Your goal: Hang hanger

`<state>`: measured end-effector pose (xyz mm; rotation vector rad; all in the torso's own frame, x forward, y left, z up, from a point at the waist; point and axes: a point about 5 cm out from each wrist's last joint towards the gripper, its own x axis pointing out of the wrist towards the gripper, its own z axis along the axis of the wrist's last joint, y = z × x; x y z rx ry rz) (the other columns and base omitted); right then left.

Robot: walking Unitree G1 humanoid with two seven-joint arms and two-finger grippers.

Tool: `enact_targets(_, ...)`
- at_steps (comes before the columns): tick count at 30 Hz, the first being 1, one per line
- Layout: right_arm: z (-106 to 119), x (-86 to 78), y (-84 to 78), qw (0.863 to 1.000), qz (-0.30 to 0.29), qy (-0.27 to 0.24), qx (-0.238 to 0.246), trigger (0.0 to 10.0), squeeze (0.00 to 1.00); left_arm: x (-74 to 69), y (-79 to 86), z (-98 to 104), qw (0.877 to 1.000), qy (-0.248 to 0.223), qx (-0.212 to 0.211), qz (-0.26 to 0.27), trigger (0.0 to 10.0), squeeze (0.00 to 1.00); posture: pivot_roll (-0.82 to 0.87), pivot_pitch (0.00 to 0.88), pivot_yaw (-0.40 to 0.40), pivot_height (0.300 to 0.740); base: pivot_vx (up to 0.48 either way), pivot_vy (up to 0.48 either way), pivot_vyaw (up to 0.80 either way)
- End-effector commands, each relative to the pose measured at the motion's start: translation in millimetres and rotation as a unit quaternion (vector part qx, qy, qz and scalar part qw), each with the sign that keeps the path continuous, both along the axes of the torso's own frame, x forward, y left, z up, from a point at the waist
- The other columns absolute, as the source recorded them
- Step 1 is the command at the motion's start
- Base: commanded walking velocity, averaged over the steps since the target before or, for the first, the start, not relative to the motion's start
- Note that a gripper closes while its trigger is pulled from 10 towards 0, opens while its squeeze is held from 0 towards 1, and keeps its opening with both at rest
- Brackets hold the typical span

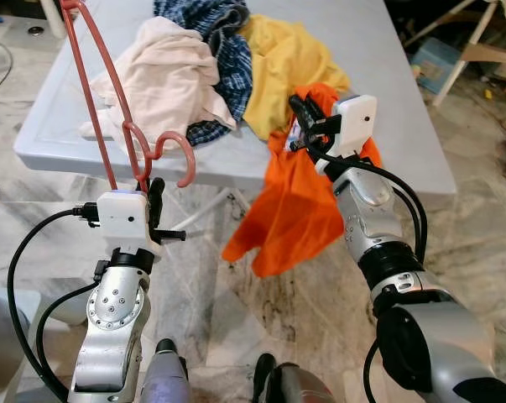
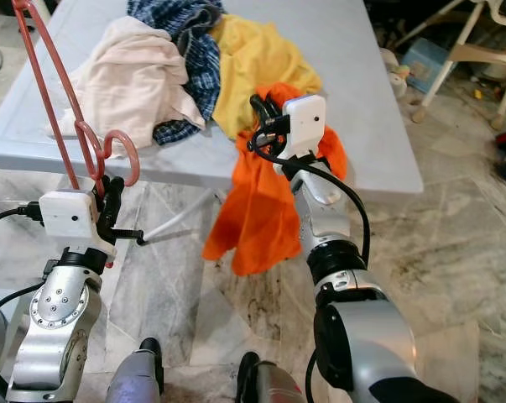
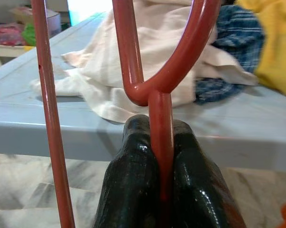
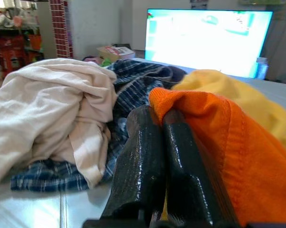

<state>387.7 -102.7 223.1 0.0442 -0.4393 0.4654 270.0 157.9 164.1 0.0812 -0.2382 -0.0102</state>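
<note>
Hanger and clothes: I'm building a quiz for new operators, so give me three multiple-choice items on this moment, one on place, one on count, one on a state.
1. Where does the orange shirt lie?
A. Flat in the table's middle
B. Draped over the table's near edge, hanging toward the floor
C. On the floor

2. How many garments are on the table?
A. Two
B. Four
C. Six

3. What does the left gripper hold?
A. Nothing
B. The cream shirt
C. The red hanger

Answers:
1 B, the orange cloth spills over the edge, pinched by the right gripper.
2 B, cream shirt, blue plaid shirt, yellow shirt, orange.
3 C, its fingers are clamped on the hanger's stem.
</note>
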Motion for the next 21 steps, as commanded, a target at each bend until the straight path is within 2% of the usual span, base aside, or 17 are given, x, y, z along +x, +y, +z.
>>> enact_targets(1,1.1,-1.8,-4.7,1.0,-0.004,-0.006,0.01,10.0,0.0,-1.3,-4.4,7.7,1.0,-0.016,0.006,-0.009,10.0,0.0,0.29,0.254,-0.127,0.74,0.322,0.0,0.0)
enact_targets(4,1.7,-3.6,-4.6,1.0,-0.004,-0.011,0.015,10.0,0.0,0.3,-7.5,11.8,1.0,-0.023,0.008,-0.015,10.0,0.0,0.28,0.25,-0.125,0.74,0.295,0.0,0.0)
enact_targets(10,1.0,-4.9,-6.6,1.0,-0.013,-0.011,0.02,10.0,0.0,2.2,-6.7,7.5,1.0,-0.017,0.011,-0.018,10.0,0.0,0.29,0.23,-0.123,0.74,0.294,0.0,0.0)
enact_targets(14,-2.7,-5.8,-5.7,1.0,-0.017,-0.007,0.024,10.0,0.0,5.5,-4.9,2.8,1.0,-0.01,0.012,-0.019,10.0,0.0,0.3,0.17,-0.113,0.74,0.282,0.0,0.0)
enact_targets(21,-0.5,-4.3,-11.2,0.999,-0.035,-0.01,0.028,10.0,0.0,13.1,-6.7,1.4,1.0,-0.004,0.017,-0.025,10.0,0.0,0.3,0.123,-0.102,0.74,0.196,0.0,0.0)
